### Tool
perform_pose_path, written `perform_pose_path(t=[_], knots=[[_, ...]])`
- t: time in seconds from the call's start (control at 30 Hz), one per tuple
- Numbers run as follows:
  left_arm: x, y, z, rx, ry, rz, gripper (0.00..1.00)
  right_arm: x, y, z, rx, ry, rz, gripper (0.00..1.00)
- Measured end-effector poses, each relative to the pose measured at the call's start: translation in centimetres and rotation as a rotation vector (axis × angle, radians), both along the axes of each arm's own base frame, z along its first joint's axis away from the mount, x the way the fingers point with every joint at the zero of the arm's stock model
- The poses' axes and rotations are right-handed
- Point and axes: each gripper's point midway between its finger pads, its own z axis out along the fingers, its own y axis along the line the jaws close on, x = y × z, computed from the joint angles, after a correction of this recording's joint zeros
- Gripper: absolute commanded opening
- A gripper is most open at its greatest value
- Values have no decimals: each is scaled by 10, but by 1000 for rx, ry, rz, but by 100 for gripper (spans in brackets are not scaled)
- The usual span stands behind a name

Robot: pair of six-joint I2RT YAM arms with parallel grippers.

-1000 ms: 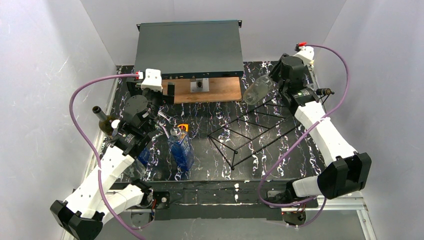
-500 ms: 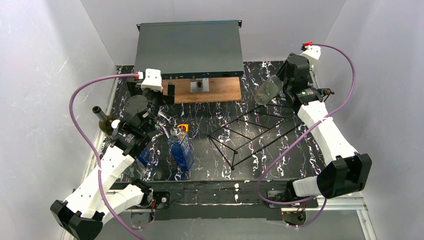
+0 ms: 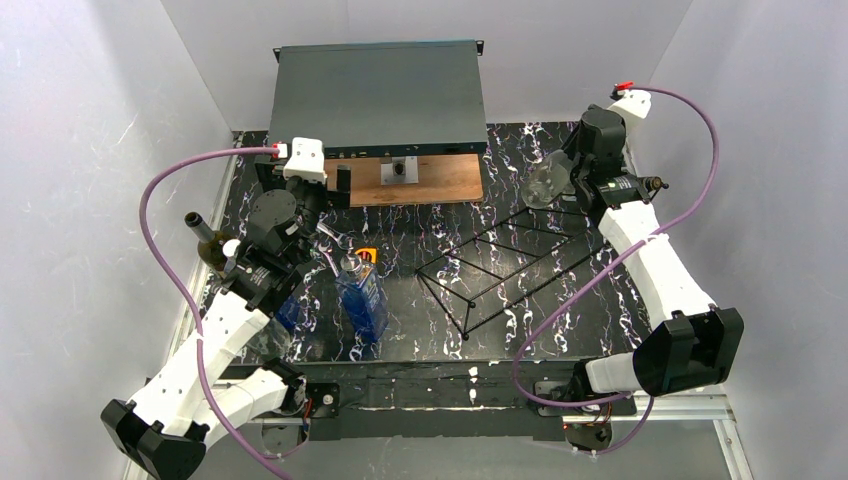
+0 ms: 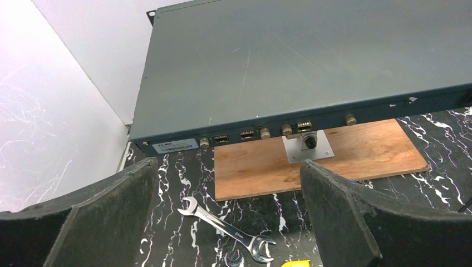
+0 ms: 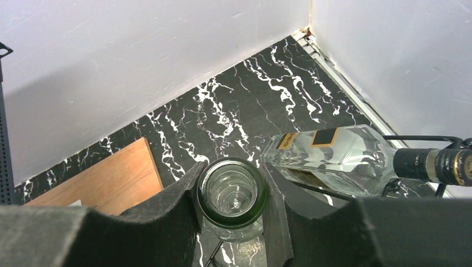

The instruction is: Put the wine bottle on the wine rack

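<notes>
A clear glass wine bottle (image 3: pixel 546 181) hangs at the far right of the table, above the far end of the black wire wine rack (image 3: pixel 497 266). My right gripper (image 3: pixel 574 168) is shut on its neck. In the right wrist view the bottle's green-rimmed mouth (image 5: pixel 232 192) sits clamped between the two black fingers of that gripper (image 5: pixel 232 194). Over the left side, raised above the table, my left gripper (image 3: pixel 305 182) is open with nothing in it. From the left wrist view its wide-apart fingers (image 4: pixel 114 206) frame a wooden board and a wrench.
A second clear bottle (image 5: pixel 339 158) with a dark cap lies by the right wall. A blue bottle (image 3: pixel 362 296) and a dark bottle (image 3: pixel 207 246) stand at the left. A wrench (image 4: pixel 225 228), a wooden board (image 3: pixel 415 180) and a grey box (image 3: pixel 378 95) fill the back.
My right gripper has carried the clear bottle rightward, tipping it more upright. The left arm has not moved.
</notes>
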Motion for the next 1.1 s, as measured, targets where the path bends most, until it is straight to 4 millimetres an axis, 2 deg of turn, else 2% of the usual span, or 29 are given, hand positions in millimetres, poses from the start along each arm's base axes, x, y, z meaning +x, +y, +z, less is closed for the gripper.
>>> perform_pose_path(t=[0.37, 0.6, 0.77, 1.07, 1.1], knots=[[1, -2, -3, 1, 9, -6, 98, 0, -16, 0, -38, 3, -51, 1], [2, -3, -5, -1, 16, -9, 98, -1, -24, -20, -44, 27, -71, 1], [2, -3, -6, 1, 19, -9, 98, 1, -25, -23, -35, 18, -78, 1], [2, -4, -6, -5, 21, -10, 98, -2, -24, -43, 9, 11, -89, 1], [2, -4, -6, -6, 21, -11, 98, -5, -24, -44, 16, 8, -91, 9]])
